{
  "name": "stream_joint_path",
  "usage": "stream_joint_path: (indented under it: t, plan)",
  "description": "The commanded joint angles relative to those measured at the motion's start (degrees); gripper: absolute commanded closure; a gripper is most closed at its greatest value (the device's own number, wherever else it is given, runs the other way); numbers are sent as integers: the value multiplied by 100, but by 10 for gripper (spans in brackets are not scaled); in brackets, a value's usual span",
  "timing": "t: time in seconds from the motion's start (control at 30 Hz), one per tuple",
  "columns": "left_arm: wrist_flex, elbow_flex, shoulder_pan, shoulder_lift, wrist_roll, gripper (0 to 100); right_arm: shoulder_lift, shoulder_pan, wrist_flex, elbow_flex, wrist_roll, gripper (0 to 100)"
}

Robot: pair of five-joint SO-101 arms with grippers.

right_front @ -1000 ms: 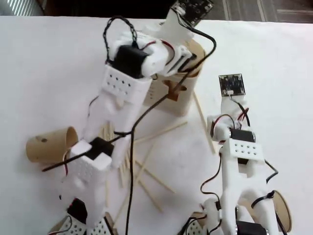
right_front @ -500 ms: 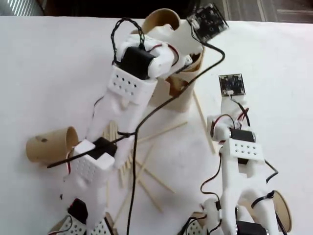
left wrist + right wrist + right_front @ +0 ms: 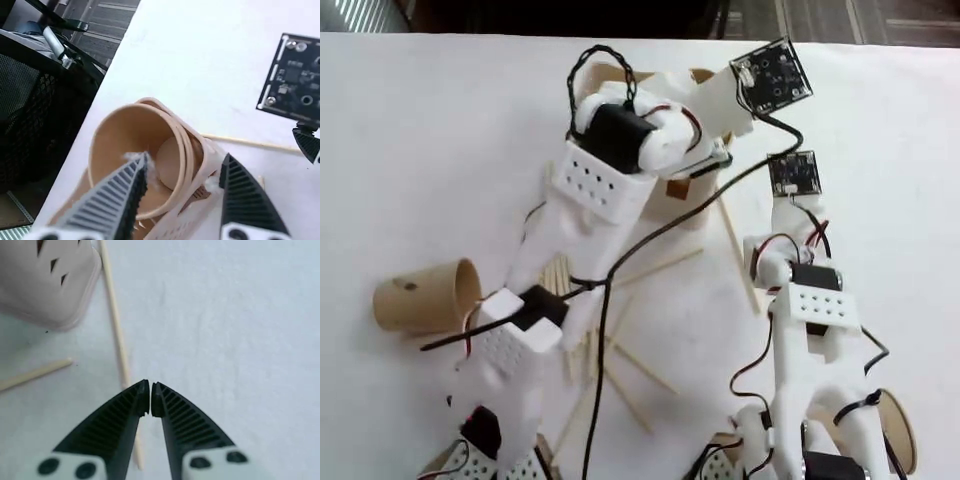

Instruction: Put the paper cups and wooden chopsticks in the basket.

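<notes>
The white tabletop (image 3: 400,130) carries everything. Past its far edge lies a dark floor (image 3: 840,18), and in the left wrist view a black mesh stand (image 3: 35,115) stands off the table on that side.

At least four paper cups can be counted. Toward the left edge, the cup on its side (image 3: 420,297) lies with its mouth turned to the middle of the tabletop, just beside the left arm. A nested stack of at least two cups sits tilted in the basket (image 3: 175,217), which stands near the middle of the far edge. The left gripper (image 3: 186,162) hangs over it with its fingers spread wide and gripping nothing. One fingertip (image 3: 142,165) is at the stack's mouth and the other is outside the basket's rim. Whether either touches cannot be told.

The loose chopsticks (image 3: 640,366) lie scattered and crossed in the middle of the tabletop, between the two arms. At least six can be made out. A further bunch (image 3: 557,272) lies partly under the left arm, too hidden to count.

One long chopstick (image 3: 738,250) runs from the basket's side toward the near edge, close by the right arm. The right gripper (image 3: 150,399) is low over the tabletop just beside it, fingers closed tip to tip with nothing between them.

Another cup (image 3: 902,430) lies by the near right corner, partly under the right arm.
</notes>
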Motion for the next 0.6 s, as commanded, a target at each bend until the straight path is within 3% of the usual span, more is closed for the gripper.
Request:
stream_joint_path:
  t: [0.0,0.27,0.57]
  plan:
    - [70,-563,-207,-391,88,763,-136,13,-84,-44,18,974]
    - [1099,-923,-884,-963,615,767,-136,13,-84,-44,18,974]
    - [1099,343,-2369,-1543,914,767,-136,13,-84,-44,18,974]
